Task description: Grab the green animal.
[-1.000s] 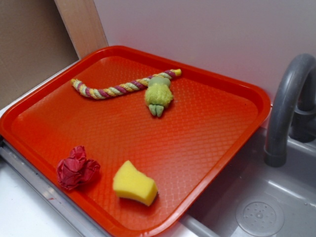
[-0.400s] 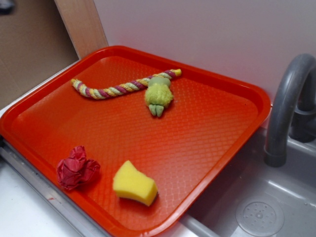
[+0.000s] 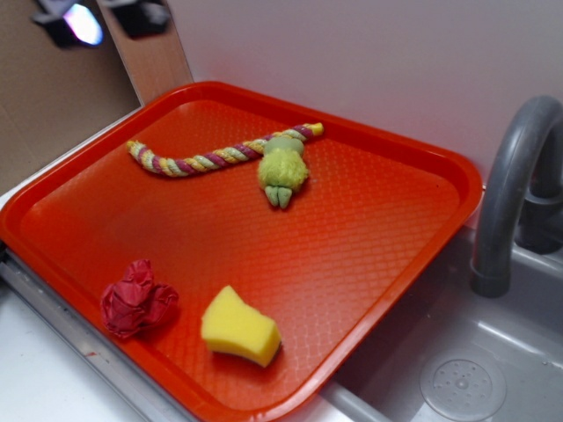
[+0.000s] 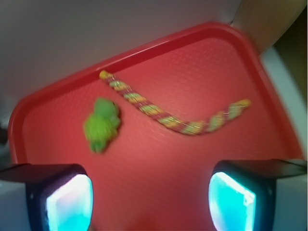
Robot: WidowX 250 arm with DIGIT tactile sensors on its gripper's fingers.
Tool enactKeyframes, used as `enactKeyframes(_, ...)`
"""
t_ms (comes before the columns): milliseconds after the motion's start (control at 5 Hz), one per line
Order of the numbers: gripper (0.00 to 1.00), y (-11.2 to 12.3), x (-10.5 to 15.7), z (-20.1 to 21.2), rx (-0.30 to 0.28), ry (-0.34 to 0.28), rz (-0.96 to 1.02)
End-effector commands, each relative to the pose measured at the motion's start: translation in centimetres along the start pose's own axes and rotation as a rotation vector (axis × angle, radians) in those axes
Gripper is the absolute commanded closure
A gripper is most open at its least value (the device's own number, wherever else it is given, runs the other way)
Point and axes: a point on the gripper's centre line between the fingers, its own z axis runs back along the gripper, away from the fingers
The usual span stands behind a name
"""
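Newly brought into view at the upper left, the pincer [image 3: 98, 19] is held spread and empty, well apart from the green animal [image 3: 282, 170] lying untouched beside the rope [image 3: 211, 158] on the tray [image 3: 387, 237].

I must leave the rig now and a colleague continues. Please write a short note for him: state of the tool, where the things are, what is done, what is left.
Tool: open, empty, high above the far left corner of the red tray.
Green animal: lies on the tray's far side, its head against the braided rope, untouched.
Yellow sponge and red crumpled ball: near edge, away from the target.
Done: no grasp yet.
Left: move over the animal, descend, close, lift.
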Motion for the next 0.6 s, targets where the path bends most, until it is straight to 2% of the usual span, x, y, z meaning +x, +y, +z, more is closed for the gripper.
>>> enactKeyframes(0,0.0,-3.2,1.6,-2.1,-0.026,0.016,0.319)
enactKeyframes(200,0.0,-4.2,1.7,-4.8,-0.072,0.066,0.395)
enactKeyframes(400,0.0,-4.5,2.7,-7.9,-0.117,0.075,0.342)
